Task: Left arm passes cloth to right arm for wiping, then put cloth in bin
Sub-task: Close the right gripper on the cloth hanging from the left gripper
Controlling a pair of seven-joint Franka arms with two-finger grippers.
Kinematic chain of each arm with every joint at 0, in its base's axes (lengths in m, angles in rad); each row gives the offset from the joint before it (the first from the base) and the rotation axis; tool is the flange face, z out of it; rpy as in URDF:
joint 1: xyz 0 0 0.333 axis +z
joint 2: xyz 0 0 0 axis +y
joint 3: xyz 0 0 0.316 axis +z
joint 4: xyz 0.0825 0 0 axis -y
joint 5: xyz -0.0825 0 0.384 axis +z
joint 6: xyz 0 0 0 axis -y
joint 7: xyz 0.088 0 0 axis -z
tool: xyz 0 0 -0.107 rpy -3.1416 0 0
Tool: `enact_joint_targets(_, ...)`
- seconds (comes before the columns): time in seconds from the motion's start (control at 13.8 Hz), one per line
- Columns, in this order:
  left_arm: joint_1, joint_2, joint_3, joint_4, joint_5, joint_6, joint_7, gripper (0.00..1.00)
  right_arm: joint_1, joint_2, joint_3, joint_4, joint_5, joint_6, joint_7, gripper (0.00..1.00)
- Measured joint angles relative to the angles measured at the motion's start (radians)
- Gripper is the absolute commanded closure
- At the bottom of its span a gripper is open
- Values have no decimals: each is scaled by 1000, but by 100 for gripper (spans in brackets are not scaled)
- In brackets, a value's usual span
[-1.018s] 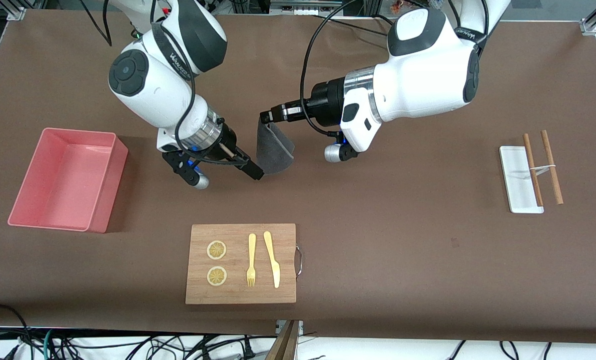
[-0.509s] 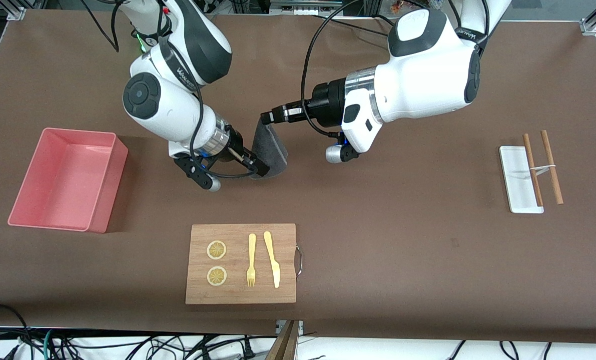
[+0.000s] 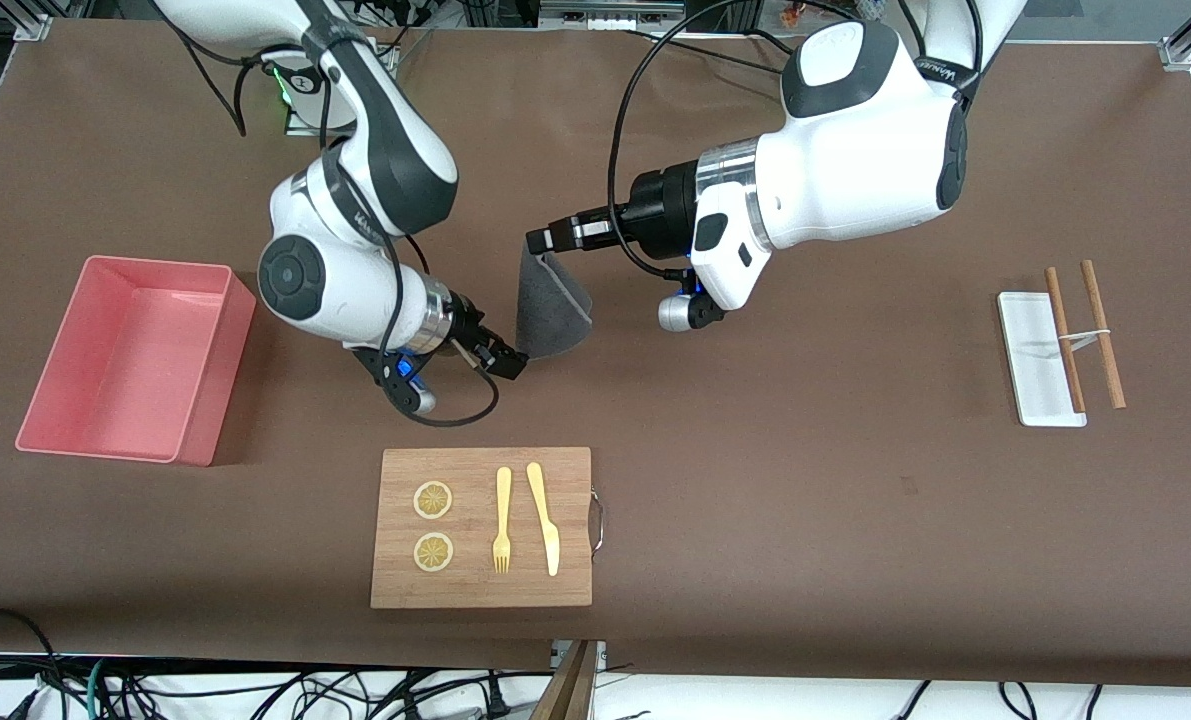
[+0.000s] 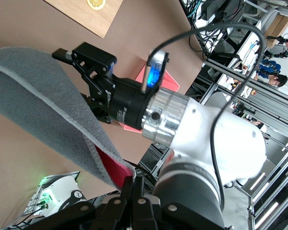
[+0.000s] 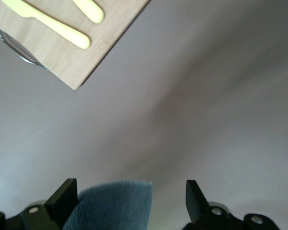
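Cloth (image 3: pixel 553 305) hangs over mid-table in the front view, pinched at its top corner by the left gripper (image 3: pixel 538 241); the right gripper (image 3: pixel 508 361) sits at its lower edge, fingers spread. The bin (image 3: pixel 207 375) lies toward the right arm's end. In the left wrist view, the clenched left gripper (image 4: pixel 133 189) grips the cloth (image 4: pixel 43 115). In the right wrist view, the cloth's corner (image 5: pixel 113 206) sits between spread fingers (image 5: pixel 63 196).

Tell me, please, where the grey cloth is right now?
In the front view, the cloth hangs over mid-table from the shut left gripper, its lower corner between the open fingers of the right gripper.
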Motion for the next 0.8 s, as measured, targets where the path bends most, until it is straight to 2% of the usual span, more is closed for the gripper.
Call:
enact_joint_targets(0.51, 8, 0, 0, 0, 0, 0, 0, 100, -15, 56, -2, 0, 123, -3, 7, 0)
enact_joint_targets(0.8, 9, 0, 0, 0, 0, -1, 0, 100, -18, 67, -2, 0, 176, -71, 11, 0)
